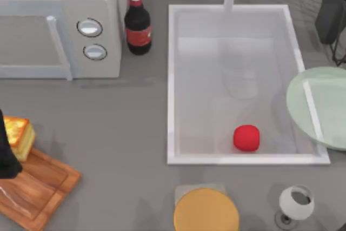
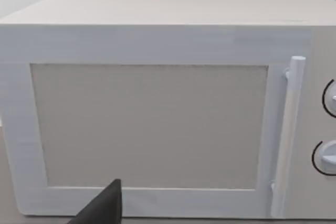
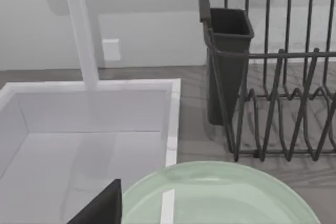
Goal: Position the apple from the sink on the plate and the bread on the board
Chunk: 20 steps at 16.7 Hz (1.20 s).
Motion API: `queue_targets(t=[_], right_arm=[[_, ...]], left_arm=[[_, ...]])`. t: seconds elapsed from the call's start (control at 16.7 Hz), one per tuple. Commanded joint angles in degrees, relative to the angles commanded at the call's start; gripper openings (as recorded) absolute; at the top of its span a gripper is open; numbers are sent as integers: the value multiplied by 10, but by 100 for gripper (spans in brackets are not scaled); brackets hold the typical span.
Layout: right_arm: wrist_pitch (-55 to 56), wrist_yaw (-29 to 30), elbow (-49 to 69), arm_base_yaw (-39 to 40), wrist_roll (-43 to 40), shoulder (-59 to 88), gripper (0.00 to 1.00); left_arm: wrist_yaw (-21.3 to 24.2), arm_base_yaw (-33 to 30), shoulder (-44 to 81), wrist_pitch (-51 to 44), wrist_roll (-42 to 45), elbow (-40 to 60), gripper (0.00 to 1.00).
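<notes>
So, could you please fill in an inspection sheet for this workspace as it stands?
Surface: grey counter, with a sink set into it.
Job's things: apple lies in the sink near its front wall; plate overlaps the sink's right rim; bread sits at the back end of the board.
Clutter: microwave, cola bottle, orange-yellow disc, wine glass, dish rack.
Grippers: left arm at the left edge beside the bread; the left and right wrist views each show one dark fingertip.
Cables: nothing seen.
Surroundings: white faucet, pale wall behind.
</notes>
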Motion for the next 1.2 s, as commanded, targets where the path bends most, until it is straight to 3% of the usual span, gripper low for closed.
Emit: queue_targets(t=[0.9,1.2], right_arm=[[-420,1,638,186,193,856,100],[-510,1,776,226,235,1045,100]], left_arm=[[0,0,0,0,0,0,100],[0,0,0,0,0,0,100]])
